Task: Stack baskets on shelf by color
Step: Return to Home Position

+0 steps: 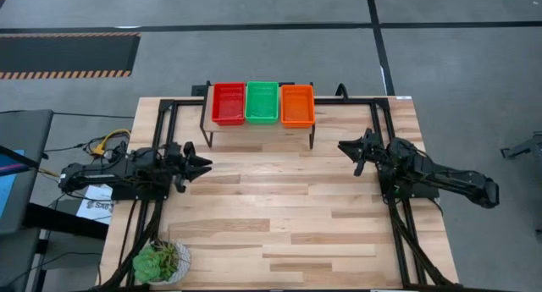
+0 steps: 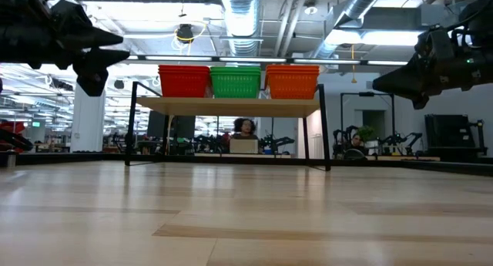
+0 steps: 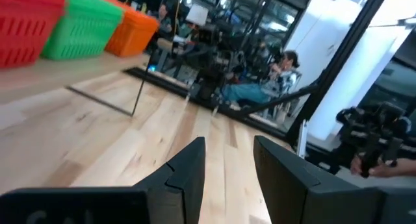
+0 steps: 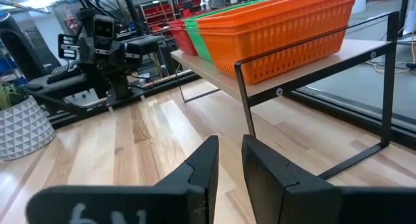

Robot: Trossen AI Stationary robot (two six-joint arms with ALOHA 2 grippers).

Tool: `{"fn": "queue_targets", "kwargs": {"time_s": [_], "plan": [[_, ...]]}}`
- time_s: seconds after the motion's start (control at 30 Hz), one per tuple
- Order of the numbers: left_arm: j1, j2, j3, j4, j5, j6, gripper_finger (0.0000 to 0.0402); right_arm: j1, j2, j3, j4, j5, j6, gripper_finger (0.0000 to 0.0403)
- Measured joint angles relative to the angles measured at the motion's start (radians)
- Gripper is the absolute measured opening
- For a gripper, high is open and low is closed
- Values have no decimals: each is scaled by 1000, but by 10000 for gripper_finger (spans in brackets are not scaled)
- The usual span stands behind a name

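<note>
Three stacks of baskets stand side by side on the shelf (image 1: 258, 129) at the table's far edge: red (image 1: 228, 103), green (image 1: 262, 101), orange (image 1: 297, 105). The low view shows the red stack (image 2: 184, 81), the green stack (image 2: 236, 81) and the orange stack (image 2: 292, 81) resting by their bottoms on the shelf top (image 2: 227, 106). My left gripper (image 1: 203, 165) hovers over the table's left side, open and empty, its fingers (image 3: 229, 152) apart. My right gripper (image 1: 347, 148) hovers on the right, near the shelf's orange end, narrowly open (image 4: 230, 149) and empty.
A potted plant (image 1: 161, 261) sits at the near left corner. Black frame rails (image 1: 385, 157) run along the table's sides and far edge. Bare wooden tabletop (image 1: 279, 207) lies between the arms. A person (image 2: 245, 129) sits in the room beyond the shelf.
</note>
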Motion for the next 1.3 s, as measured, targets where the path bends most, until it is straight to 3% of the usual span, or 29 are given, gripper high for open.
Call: {"fn": "queue_targets", "kwargs": {"time_s": [0.27, 1.3], "plan": [[0, 2, 0, -9, -41, -1, 119, 0, 0, 0, 0, 0, 0, 93], [0, 2, 0, -9, -42, -1, 119, 0, 0, -1, 2, 0, -1, 93]]}}
